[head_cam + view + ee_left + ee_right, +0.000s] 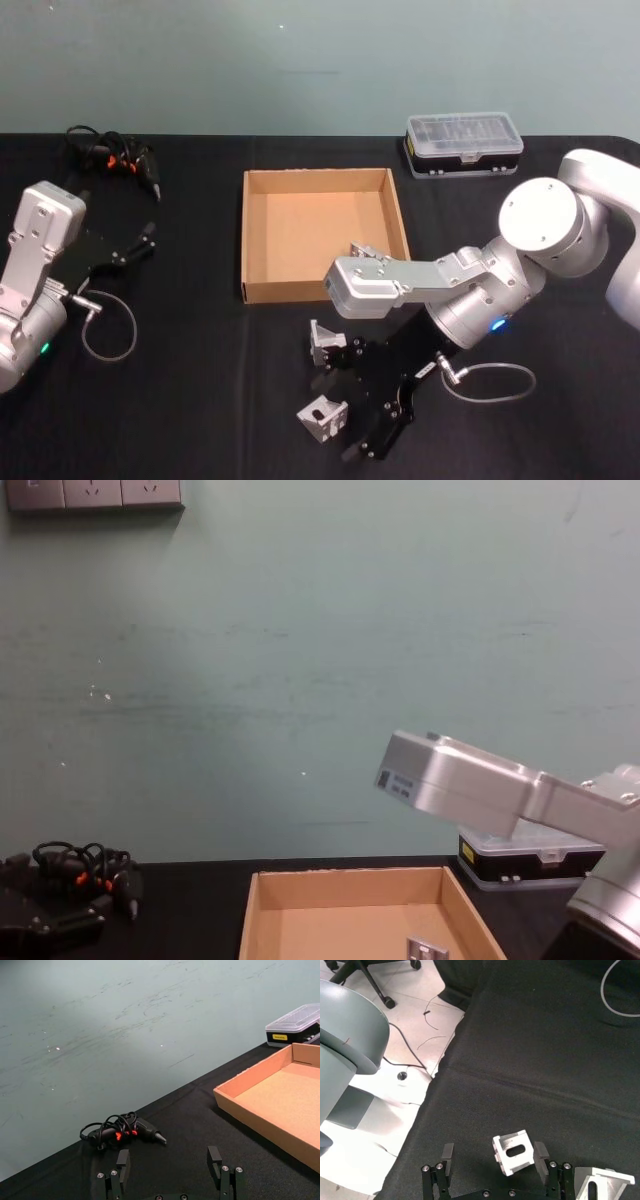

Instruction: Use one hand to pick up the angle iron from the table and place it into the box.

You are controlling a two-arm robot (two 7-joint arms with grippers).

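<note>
In the head view I see the right claw [345, 420] down at the desk [200, 400] in front of the box [243, 240], fingers spread around one angle iron [322, 418]. A second angle iron [327, 343] lies just beside it, and a third angle iron [368, 252] lies inside the box. The left claw [130, 262] sits at the desk's left. In the left wrist view its fingers [215, 1160] gape, empty, with the cables [117, 1130] ahead. In the right wrist view the angle iron [512, 1152] sits between released fingers [447, 1152], nearer one of them. In the chest view the box [300, 890] holds the third angle iron [428, 948].
</note>
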